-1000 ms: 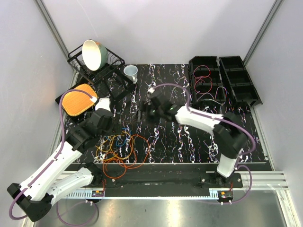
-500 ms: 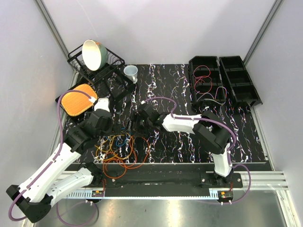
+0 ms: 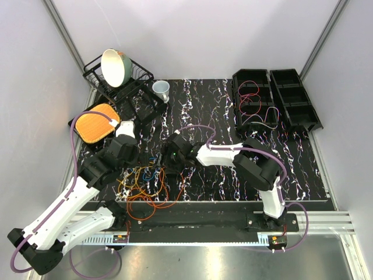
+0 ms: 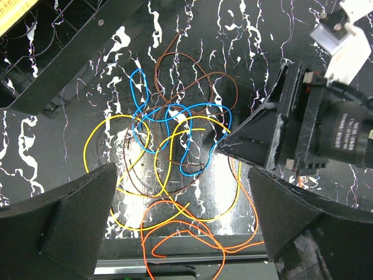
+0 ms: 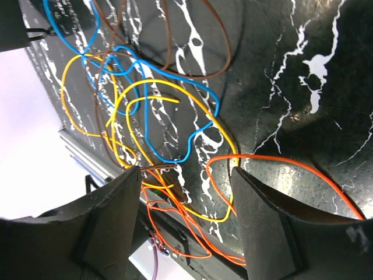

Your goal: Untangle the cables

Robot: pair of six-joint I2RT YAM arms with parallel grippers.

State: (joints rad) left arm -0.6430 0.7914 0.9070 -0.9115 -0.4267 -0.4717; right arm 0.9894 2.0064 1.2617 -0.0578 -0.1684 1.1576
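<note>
The cables (image 3: 148, 185) lie in a loose tangle near the table's front left. In the left wrist view the blue cable (image 4: 175, 111), yellow cable (image 4: 111, 175), brown cable (image 4: 192, 64) and orange cable (image 4: 192, 233) cross over each other. My left gripper (image 4: 180, 221) hovers wide open above the tangle (image 3: 129, 158), holding nothing. My right gripper (image 5: 186, 172) is low at the tangle's right edge (image 3: 166, 157). It is open, with orange, yellow and a brown cable (image 5: 166, 168) lying between its fingers. One of its fingertips (image 4: 224, 140) points at the blue loop.
A dish rack (image 3: 131, 79) with a bowl (image 3: 115, 67) stands at the back left, a white cup (image 3: 161, 89) beside it. An orange pad (image 3: 97, 122) lies left of my left arm. The left of two black bins (image 3: 253, 96) (image 3: 297, 99) at the back right holds red wire.
My right arm has swung left and down from mid-table to the tangle's right edge, and its jaws have narrowed. The left arm has barely moved.
</note>
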